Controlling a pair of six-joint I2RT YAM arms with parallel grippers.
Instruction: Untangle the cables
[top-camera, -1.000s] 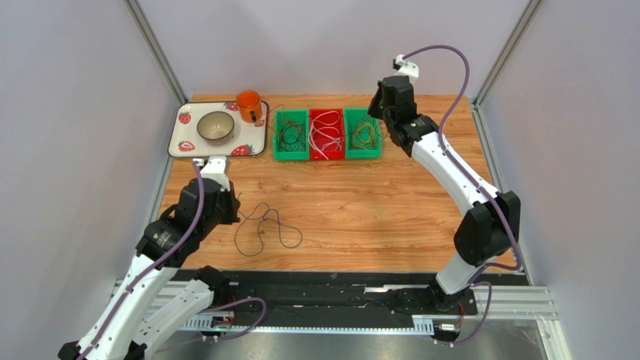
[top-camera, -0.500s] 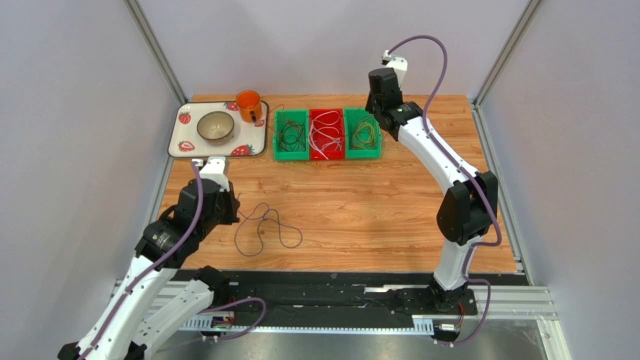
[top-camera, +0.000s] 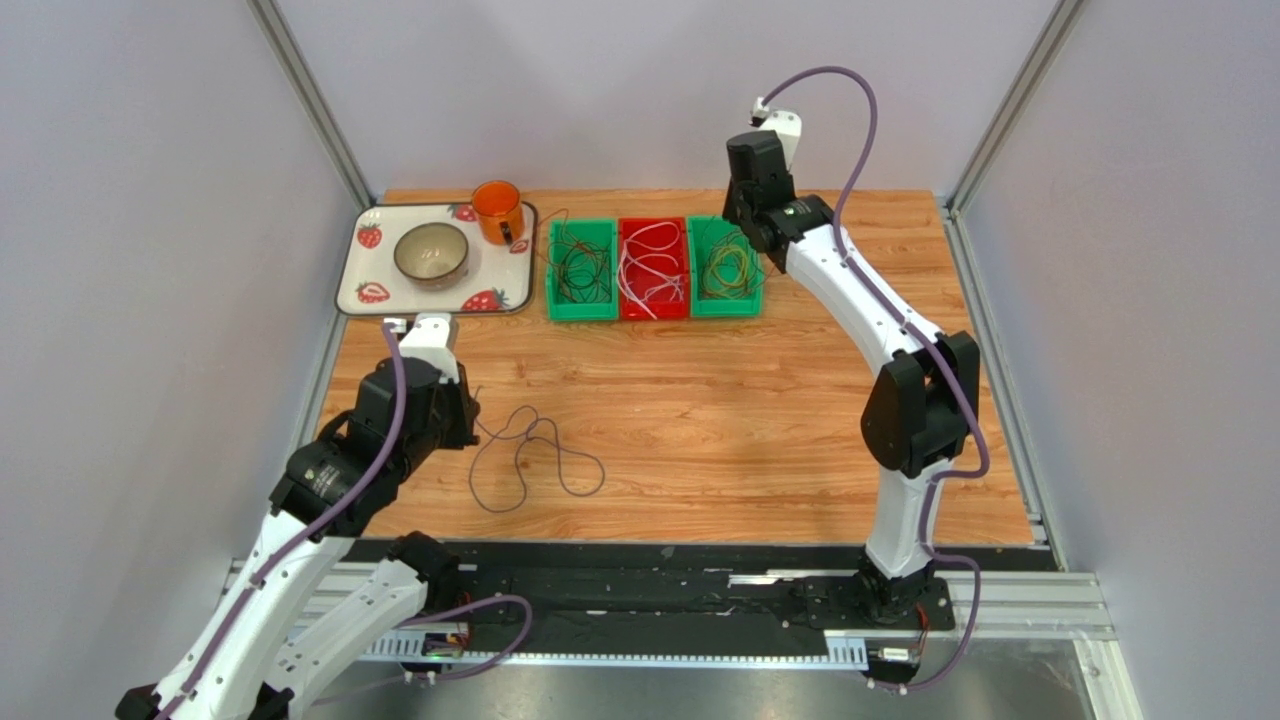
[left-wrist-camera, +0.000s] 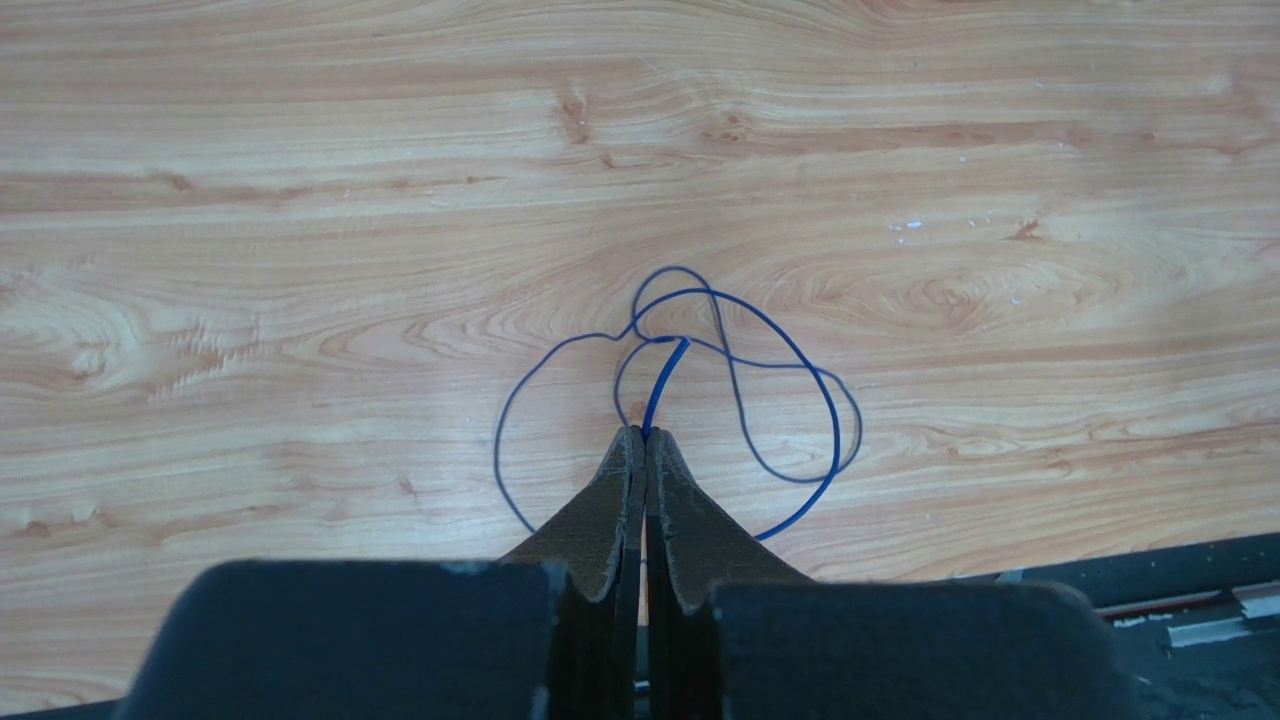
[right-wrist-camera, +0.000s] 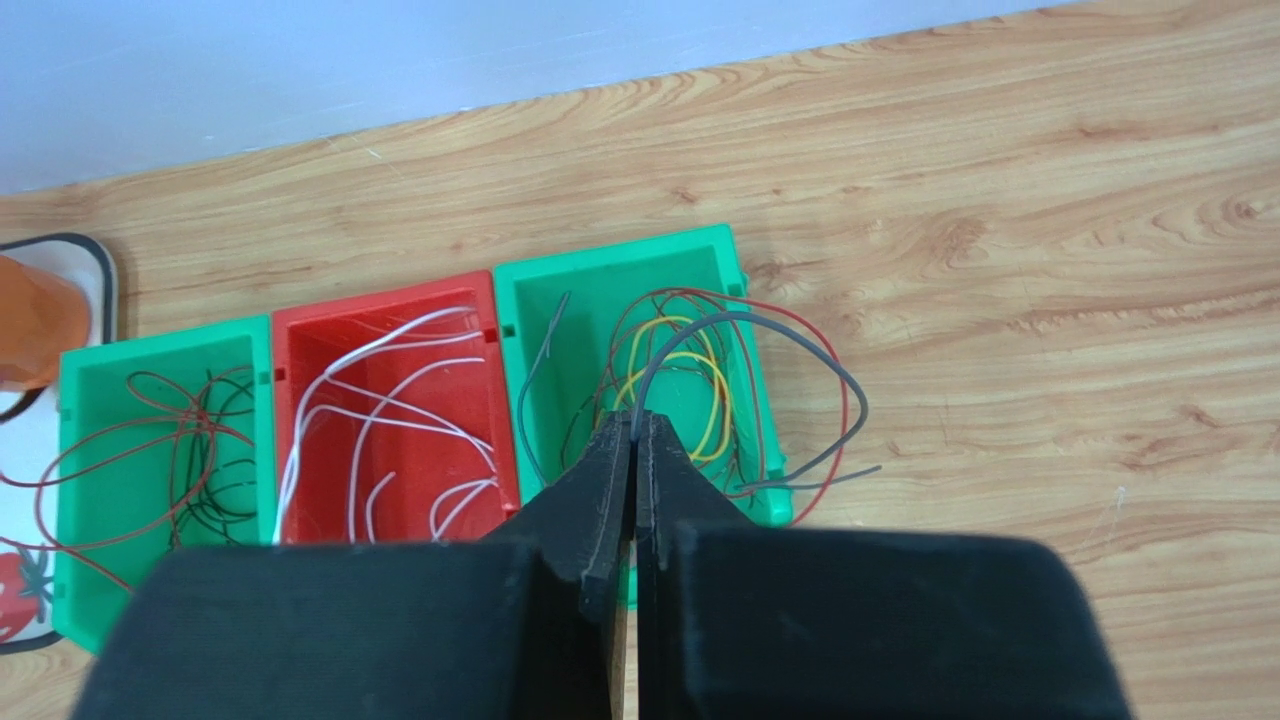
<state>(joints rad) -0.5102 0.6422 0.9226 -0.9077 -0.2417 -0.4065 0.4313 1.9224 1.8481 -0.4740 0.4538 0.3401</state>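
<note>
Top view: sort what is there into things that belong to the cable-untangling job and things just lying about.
Job: loose blue cable; grey cable; binned cables; left green bin, red bin, right green bin.
Lying about: strawberry tray, bowl, orange mug.

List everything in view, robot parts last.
blue cable: one, blue, looped on the table near the left arm
grey cable: one, grey, arching out over the right green bin's edge
white cables: several, white, in the red bin
red-brown and dark cables: several, in the left green bin
yellow and red cables: several, in the right green bin
left green bin: one, green, far side
red bin: one, red, middle
right green bin: one, green
tray: one, white with strawberries, far left
bowl: one, pale, on tray
mug: one, orange, tray corner
table: one, wood
left gripper: shut on blue cable
right gripper: shut on grey cable
</note>
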